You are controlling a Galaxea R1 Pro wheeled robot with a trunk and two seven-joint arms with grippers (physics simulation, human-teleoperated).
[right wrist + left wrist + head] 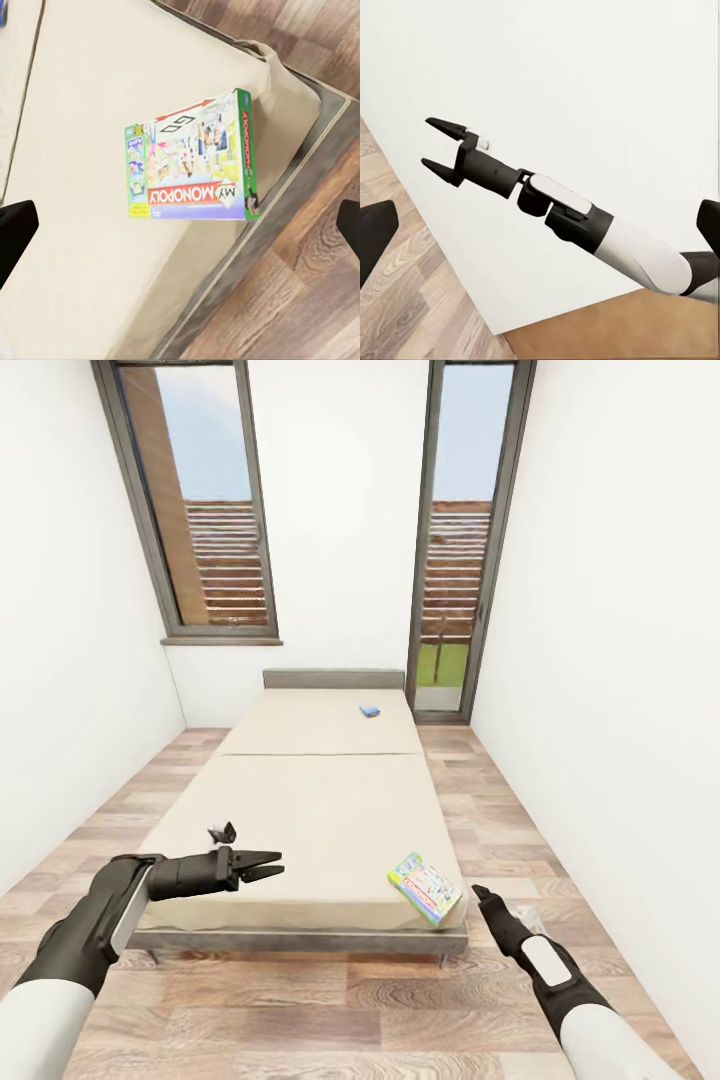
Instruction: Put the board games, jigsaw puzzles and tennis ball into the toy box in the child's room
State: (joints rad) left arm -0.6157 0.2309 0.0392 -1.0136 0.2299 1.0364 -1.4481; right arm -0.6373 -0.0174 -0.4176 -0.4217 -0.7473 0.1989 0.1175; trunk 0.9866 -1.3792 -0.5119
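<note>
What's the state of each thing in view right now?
left gripper: open, empty, held over the bed's near left part.
right gripper: open, empty, off the bed's near right corner.
Monopoly board game: lying flat, cover up, at the bed's near right corner, not gripped.
small blue box: lying on the far end of the bed, untouched.
bed: flat cream top.

Before me, a matt cream cloth bed (320, 810), a glossy printed cardboard board game (426, 887), grained wood-plank floor (330, 1000).
</note>
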